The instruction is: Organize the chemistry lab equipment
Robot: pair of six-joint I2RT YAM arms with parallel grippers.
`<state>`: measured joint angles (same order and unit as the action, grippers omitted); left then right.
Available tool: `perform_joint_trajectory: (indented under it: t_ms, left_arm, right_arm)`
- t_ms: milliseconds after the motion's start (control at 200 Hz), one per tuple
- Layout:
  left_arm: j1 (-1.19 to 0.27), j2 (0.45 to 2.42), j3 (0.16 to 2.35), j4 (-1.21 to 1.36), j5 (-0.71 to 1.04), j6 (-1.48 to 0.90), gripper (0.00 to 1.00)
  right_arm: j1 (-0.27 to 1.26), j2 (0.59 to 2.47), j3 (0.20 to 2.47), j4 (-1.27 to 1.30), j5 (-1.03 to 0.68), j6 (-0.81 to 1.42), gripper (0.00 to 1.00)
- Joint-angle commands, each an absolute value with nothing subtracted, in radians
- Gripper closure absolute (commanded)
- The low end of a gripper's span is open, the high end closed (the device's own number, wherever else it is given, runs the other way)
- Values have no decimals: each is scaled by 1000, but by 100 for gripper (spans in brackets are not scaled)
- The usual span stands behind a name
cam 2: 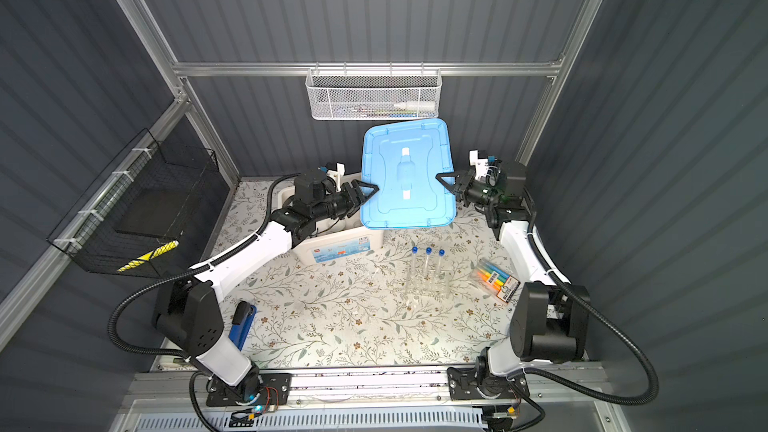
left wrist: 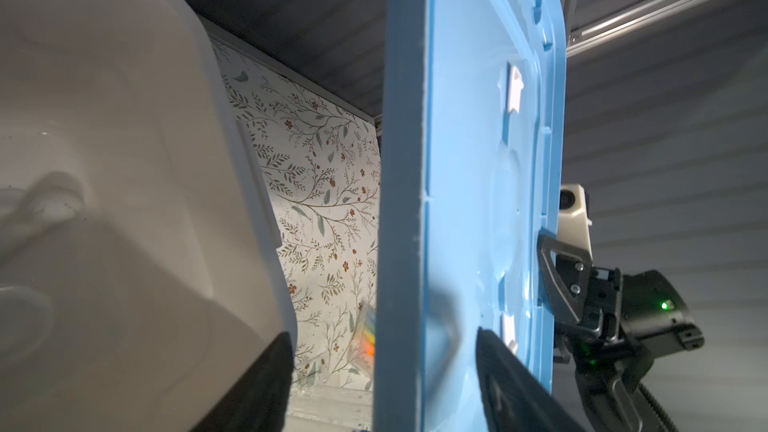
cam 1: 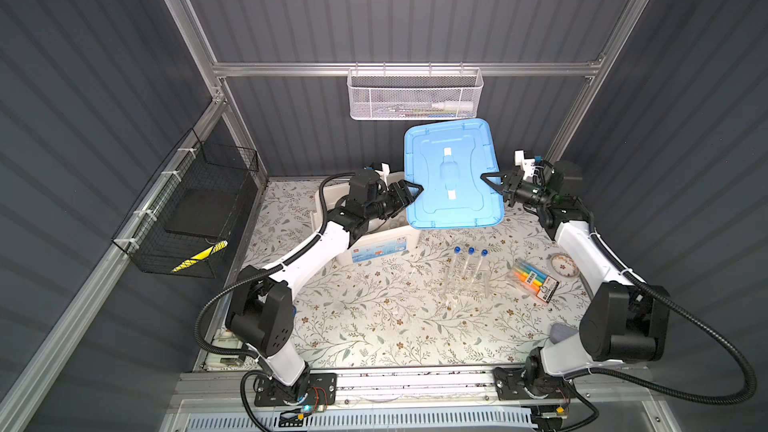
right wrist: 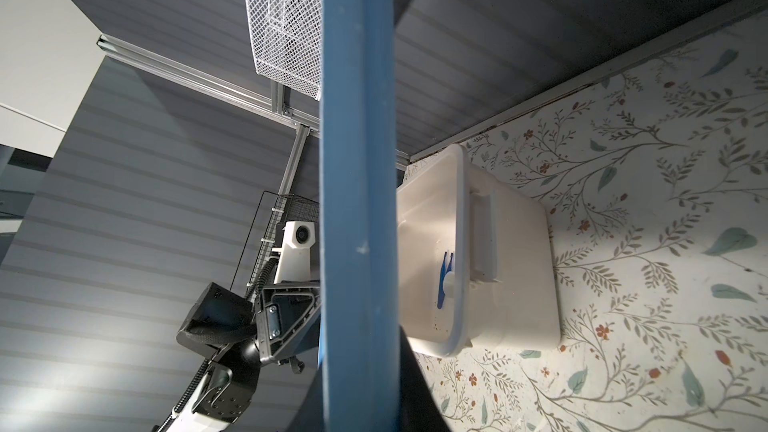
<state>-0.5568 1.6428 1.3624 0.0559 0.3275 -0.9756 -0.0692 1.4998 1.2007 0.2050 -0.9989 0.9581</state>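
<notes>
Though blurred, bin (cam 1: pixel 411 238) w/ blue label (cam 1: pixel 378 252)

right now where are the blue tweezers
The blue tweezers lie inside the white bin, back-left of table centre, by the raised blue lid; only the right wrist view shows them.

The flat light-blue plastic lid (cam 1: pixel 451 176) hangs to the right of the open white plastic bin (cam 1: pixel 386 236), not roofing it. The bin is uncovered, and the left arm (cam 1: pixel 316 251) crosses above it. The left tool (cam 1: pixel 417 191) straddles the lid's left edge with slack on both sides; the right tool (cam 1: pixel 484 178) pinches the opposite edge. The floral surface (cam 1: pixel 365 317) lies bare at front-centre. To its right, three upright blue-capped clear test tubes (cam 1: pixel 469 263) in a clear rack (cam 1: pixel 465 286) block the way, with the pack of coloured highlighters (cam 1: pixel 534 282) just beyond.
</notes>
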Motion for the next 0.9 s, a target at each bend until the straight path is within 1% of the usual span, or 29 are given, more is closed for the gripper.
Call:
perform_joint_trajectory:
  t_ms: [0, 25, 45, 180, 325, 460, 530, 760, 860, 895]
  left_arm:
    - [-551, 1562, 1405, -74, 244, -884, 12]
    - [-548, 1551, 1405, -98, 229, -876, 3]
    - [-546, 1543, 1405, -119, 217, -866, 0]
    - [-526, 1486, 1455, -245, 145, -800, 0]
    - [-490, 1427, 1488, -355, 101, -738, 0]
    - [-436, 1410, 1549, -443, 135, -707, 0]
    - [-420, 1417, 1607, -489, 151, -690, 0]
    - [-365, 1463, 1793, -564, 245, -695, 0]
    - [-299, 1467, 1819, -533, 321, -763, 0]
    - [-269, 1465, 1817, -508, 383, -798, 0]
  right_arm:
    - [-66, 1449, 1266, 192, -984, 893, 94]
    - [-65, 1444, 1275, 188, -977, 887, 94]
    - [-65, 1441, 1280, 182, -972, 879, 94]
    - [-58, 1410, 1329, 132, -931, 809, 94]
    - [-25, 1385, 1417, -35, -828, 609, 94]
    - [77, 1394, 1545, -227, -647, 358, 94]
    - [145, 1403, 1598, -274, -540, 253, 94]
    - [361, 1422, 1677, -271, -197, -56, 94]
    - [447, 1441, 1695, -259, -64, -205, 95]
    - [478, 1446, 1690, -242, -11, -263, 95]
